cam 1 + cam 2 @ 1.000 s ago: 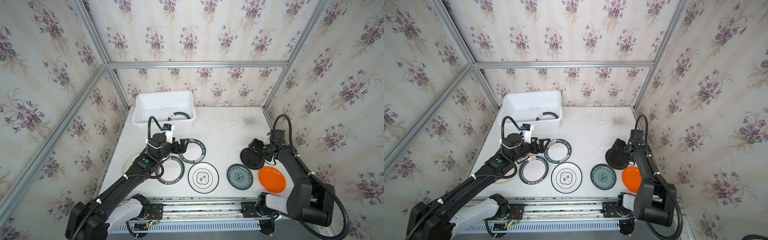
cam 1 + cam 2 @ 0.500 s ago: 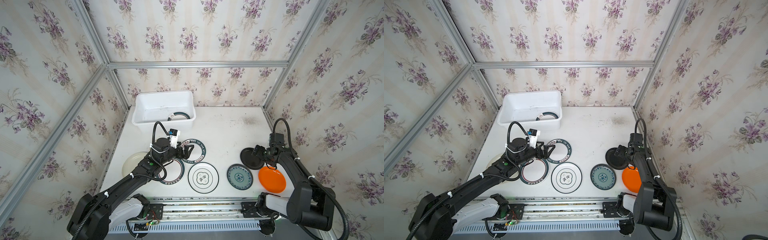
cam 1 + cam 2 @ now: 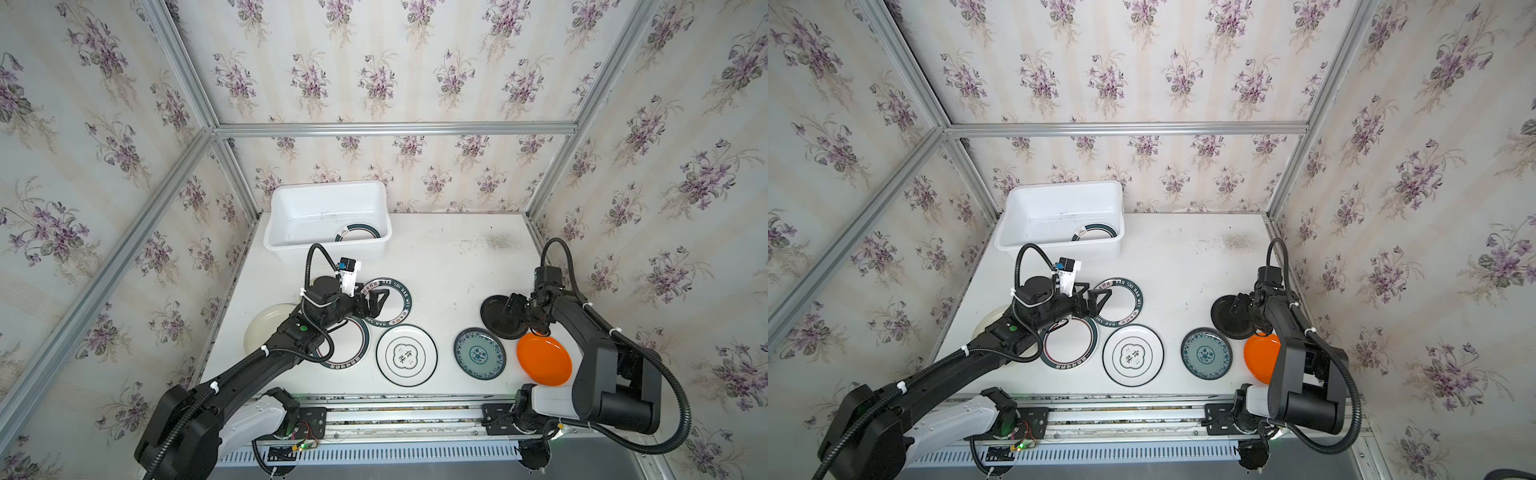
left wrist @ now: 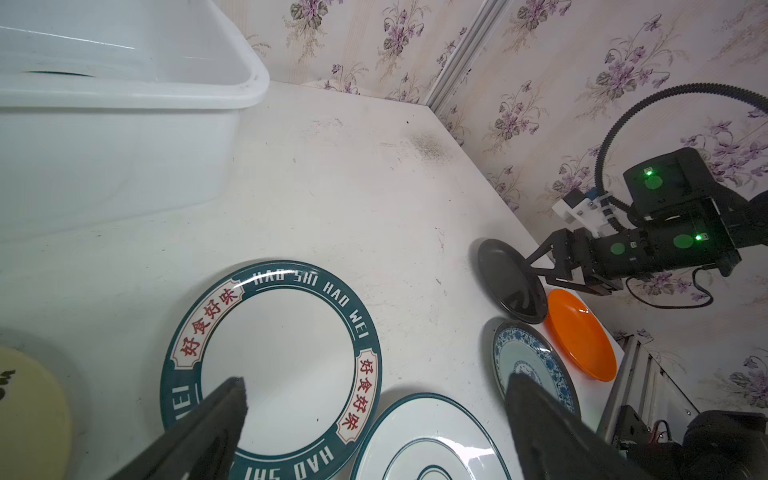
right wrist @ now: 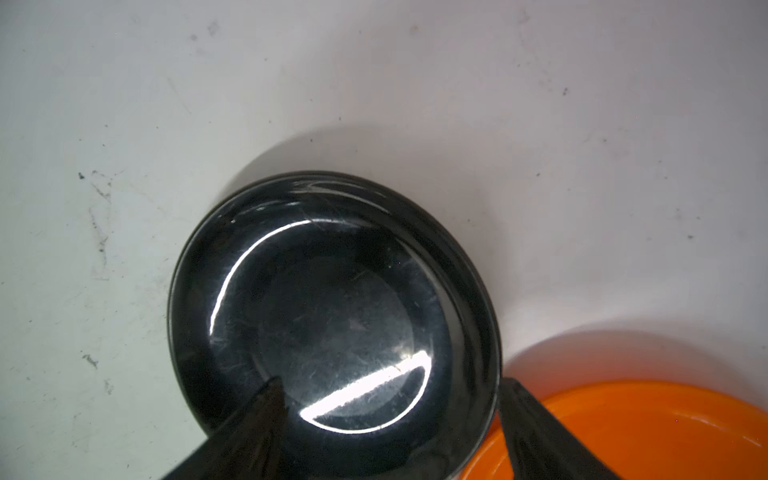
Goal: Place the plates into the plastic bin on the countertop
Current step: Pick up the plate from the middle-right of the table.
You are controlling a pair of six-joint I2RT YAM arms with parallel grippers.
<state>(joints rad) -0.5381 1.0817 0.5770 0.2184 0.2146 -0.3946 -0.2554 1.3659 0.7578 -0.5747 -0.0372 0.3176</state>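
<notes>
Scuffed white countertop [image 3: 436,266] between floral walls [image 3: 374,62]; bin [image 3: 324,251] at its far left holds one green-rimmed plate [image 3: 358,232]; eight more lie outside it; left gripper [image 4: 376,384] gapes wide over the lettered plate [image 4: 282,345]; right gripper [image 5: 390,386], fingers apart, straddles the rim of the black plate [image 5: 332,291] beside the orange plate [image 5: 665,424].

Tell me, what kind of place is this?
Probably a robot test booth, not a real kitchen: flowered wallpaper between bare aluminium frame rails, and two robot arms reaching over plates on a white countertop.
</notes>
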